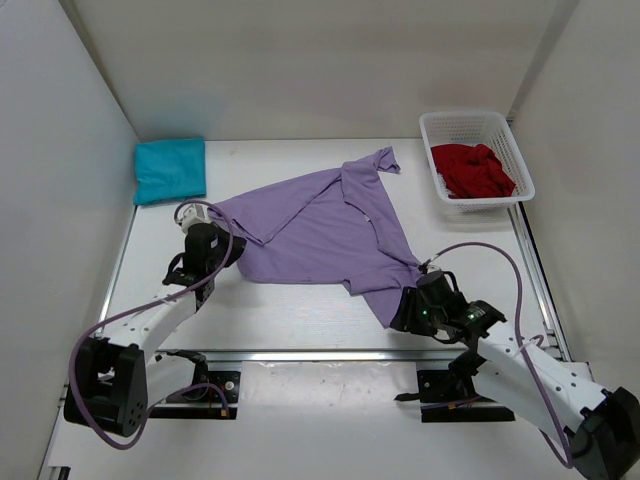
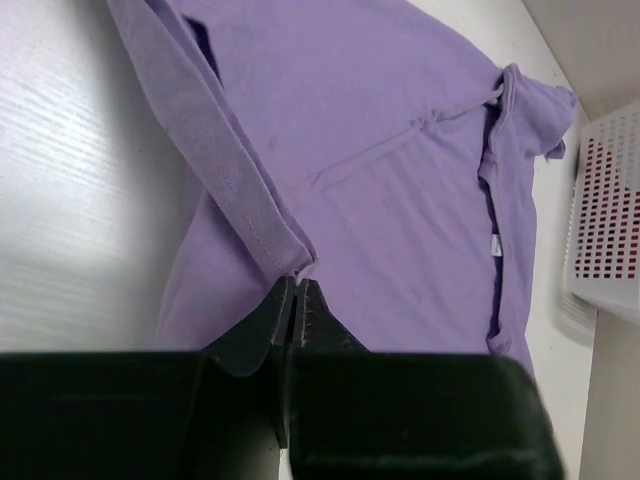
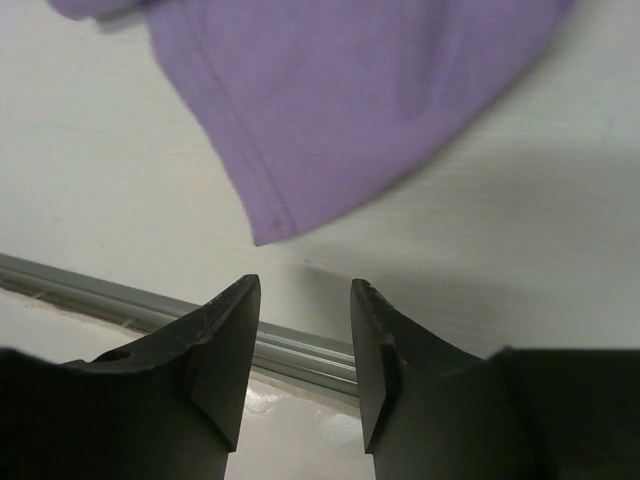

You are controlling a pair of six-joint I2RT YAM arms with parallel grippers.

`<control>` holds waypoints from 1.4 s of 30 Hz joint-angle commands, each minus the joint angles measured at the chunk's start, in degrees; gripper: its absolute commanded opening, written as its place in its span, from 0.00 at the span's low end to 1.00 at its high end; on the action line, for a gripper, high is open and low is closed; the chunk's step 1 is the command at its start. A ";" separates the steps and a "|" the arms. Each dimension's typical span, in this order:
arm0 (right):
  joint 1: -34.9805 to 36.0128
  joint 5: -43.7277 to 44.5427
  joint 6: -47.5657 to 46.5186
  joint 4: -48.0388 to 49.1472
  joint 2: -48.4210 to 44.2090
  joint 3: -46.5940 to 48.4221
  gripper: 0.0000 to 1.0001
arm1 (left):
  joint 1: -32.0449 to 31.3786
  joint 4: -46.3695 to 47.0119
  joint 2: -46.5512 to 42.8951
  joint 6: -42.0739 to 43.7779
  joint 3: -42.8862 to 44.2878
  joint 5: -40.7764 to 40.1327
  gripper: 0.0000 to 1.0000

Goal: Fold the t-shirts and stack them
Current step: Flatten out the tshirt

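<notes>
The pale lavender t-shirt [image 1: 320, 230] lies spread and rumpled in the middle of the table. My left gripper [image 1: 232, 243] is shut on its left hem edge; the left wrist view shows the hem [image 2: 240, 200] pinched between the closed tips [image 2: 296, 285]. My right gripper [image 1: 403, 318] is open and empty beside the shirt's near right corner [image 3: 275, 225], which lies just beyond the fingertips [image 3: 305, 290]. The folded teal t-shirt [image 1: 169, 168] lies at the back left. The dark red t-shirt [image 1: 472, 170] is bunched inside the basket.
A white mesh basket [image 1: 500, 128] stands at the back right and also shows in the left wrist view [image 2: 610, 200]. A metal rail [image 1: 330, 354] runs along the table's near edge. White walls close in the left, back and right sides.
</notes>
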 commanded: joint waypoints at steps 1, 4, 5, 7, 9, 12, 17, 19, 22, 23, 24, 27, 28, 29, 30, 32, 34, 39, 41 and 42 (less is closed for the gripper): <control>0.42 2.18 4.07 0.13 2.26 0.54 0.42 | 0.24 -0.04 -3.84 0.30 -2.95 -0.97 0.00; -1.86 0.69 3.72 3.54 5.42 -0.24 0.46 | 1.30 0.76 -5.51 0.65 -3.84 1.49 0.00; -1.96 -0.19 3.90 4.52 6.39 -0.77 0.46 | 1.04 1.02 -5.43 1.09 -3.84 1.85 0.00; -0.74 0.84 5.65 7.16 7.89 -0.86 0.45 | 0.25 1.11 -5.08 1.62 -3.49 2.20 0.00; -0.11 1.47 6.53 7.78 9.99 -1.04 0.43 | -0.01 1.81 -4.64 1.53 -3.83 3.77 0.00; -0.81 1.82 7.15 8.74 11.85 -2.09 0.38 | -0.10 3.04 -4.38 1.18 -3.93 4.66 0.00; -1.17 2.17 8.03 11.21 13.86 -4.03 0.29 | -0.45 3.05 -4.37 1.09 -4.10 5.36 0.00; -1.16 2.09 7.68 12.43 15.18 -4.82 0.22 | -0.19 3.04 -4.64 1.00 -3.84 5.36 0.00; -1.86 1.29 7.94 15.07 16.16 -5.09 0.06 | -0.19 2.34 -4.99 1.00 -3.49 5.02 0.00; -1.61 1.73 7.16 15.16 16.33 -4.48 0.03 | -0.45 2.17 -4.99 1.18 -3.48 5.36 0.00; -1.95 2.26 6.89 14.90 15.99 -3.69 0.01 | -0.80 1.64 -5.34 1.36 -3.22 5.10 0.00; -2.66 4.72 4.43 12.98 13.19 0.18 0.00 | -0.54 0.06 -7.00 2.23 -2.09 5.71 0.00; -2.83 5.07 2.77 12.45 11.52 3.15 0.00 | -0.63 -0.99 -7.53 2.41 -0.77 6.76 0.00; -3.45 6.21 1.37 10.00 10.19 6.57 0.00 | -0.80 -2.13 -7.71 3.46 0.46 7.03 0.00; -4.06 7.87 0.31 7.11 8.27 11.56 0.00 | -1.50 -4.32 -7.80 5.21 3.34 7.73 0.00; -6.42 9.03 -4.86 2.53 5.79 19.73 0.00 | -1.25 -10.46 -7.02 8.54 13.07 9.40 0.00; -9.58 10.17 -9.71 -3.09 5.78 32.64 0.00 | -0.29 -16.69 -5.35 13.37 23.25 11.25 0.00; -15.58 12.01 -21.13 -10.76 11.40 61.55 0.00 | 8.94 -22.61 -4.99 13.05 41.85 21.07 0.00; -15.67 12.02 -24.03 -13.56 17.01 73.27 0.00 | 16.64 -25.33 -4.38 12.09 50.88 23.55 0.00; -14.97 12.02 -25.18 -14.88 19.04 81.41 0.00 | 18.60 -27.08 -4.11 11.73 52.83 25.13 0.00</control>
